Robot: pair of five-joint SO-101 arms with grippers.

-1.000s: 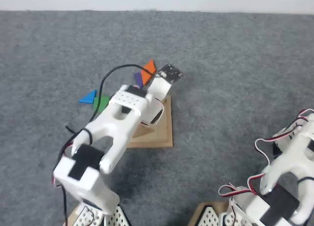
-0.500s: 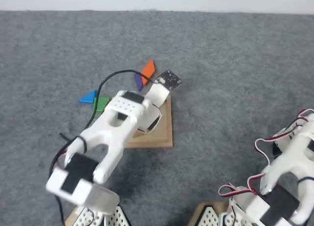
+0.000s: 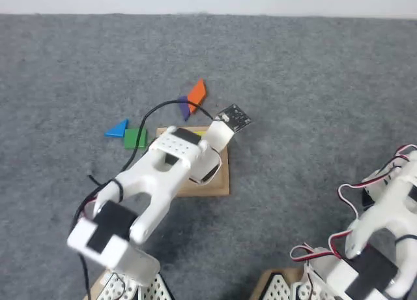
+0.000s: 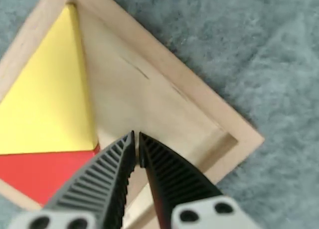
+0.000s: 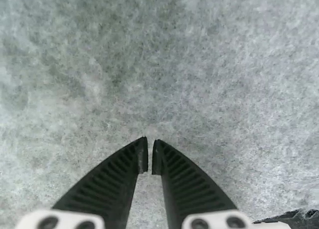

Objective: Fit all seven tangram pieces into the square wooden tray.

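On the grey carpet left of the tray lie the blue triangle (image 3: 117,128) and, touching it, the green square (image 3: 135,138). The square sits just beside the tray's corner, so a low sweep of the left arm (image 3: 163,176) toward them could knock both away.

Next come the purple piece (image 3: 184,105) and the orange piece (image 3: 197,95), overlapping just beyond the tray (image 3: 221,182). The arm's black cable (image 3: 159,107) arcs close over them; it could snag and drag them. Grabbing 1 of the 2 will likely disturb the other.

In the left wrist view, the left gripper (image 4: 136,137) hangs over the tray's bare floor with its fingers pressed together, holding nothing. The yellow triangle (image 4: 45,99) and red triangle (image 4: 45,171) lie seated inside, edge to edge against the rim (image 4: 174,69). A dip here could push the tips into the 2 seated pieces and lift them.

On the right, the right gripper (image 5: 150,157) is also pinched together and empty, above bare carpet well apart from the tray.
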